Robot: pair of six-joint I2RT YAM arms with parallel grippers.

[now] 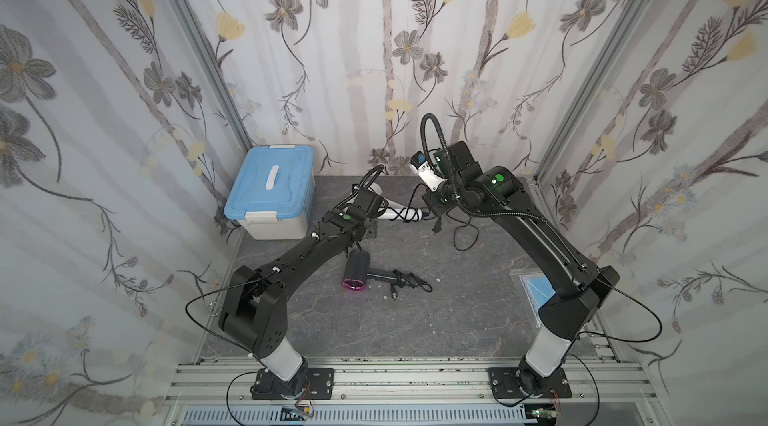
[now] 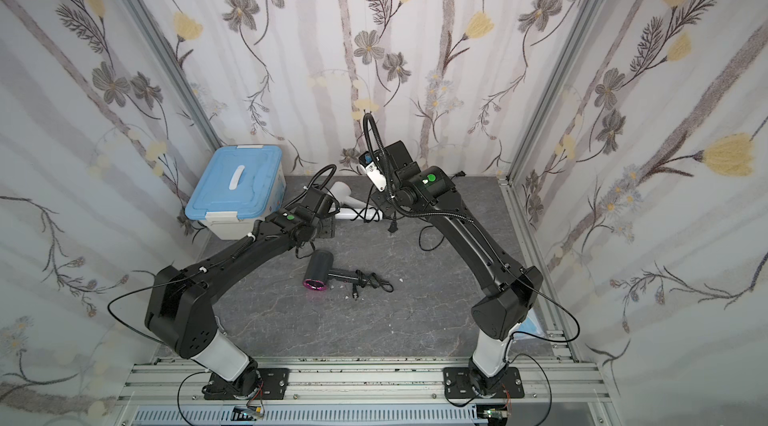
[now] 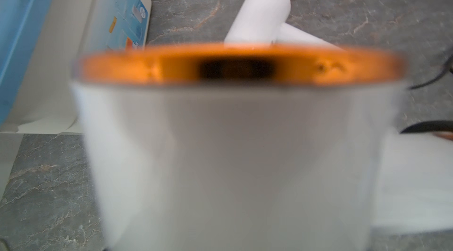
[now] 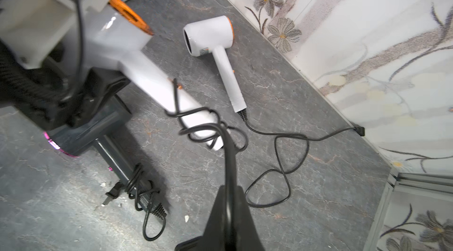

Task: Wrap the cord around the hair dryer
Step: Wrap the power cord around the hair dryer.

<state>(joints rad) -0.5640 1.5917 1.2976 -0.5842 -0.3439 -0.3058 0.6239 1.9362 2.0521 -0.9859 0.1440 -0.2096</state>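
Note:
A white hair dryer (image 3: 235, 151) with an orange ring is held by its head in my left gripper (image 1: 371, 208), above the grey table. Its handle (image 4: 157, 83) points toward my right arm. The black cord (image 4: 228, 154) loops a few times round the end of the handle (image 1: 409, 214). From there it runs into my right gripper (image 4: 229, 195), which is shut on it close to the handle end. In both top views the left wrist hides the dryer's head. A plug (image 1: 436, 228) hangs below the right gripper.
A second white hair dryer (image 4: 208, 34) lies near the back wall, its loose cord (image 4: 279, 178) trailing to a plug by the wall. A dark grey dryer (image 1: 357, 270) with a pink ring lies mid-table, cord wound on. A blue-lidded box (image 1: 270, 191) stands back left.

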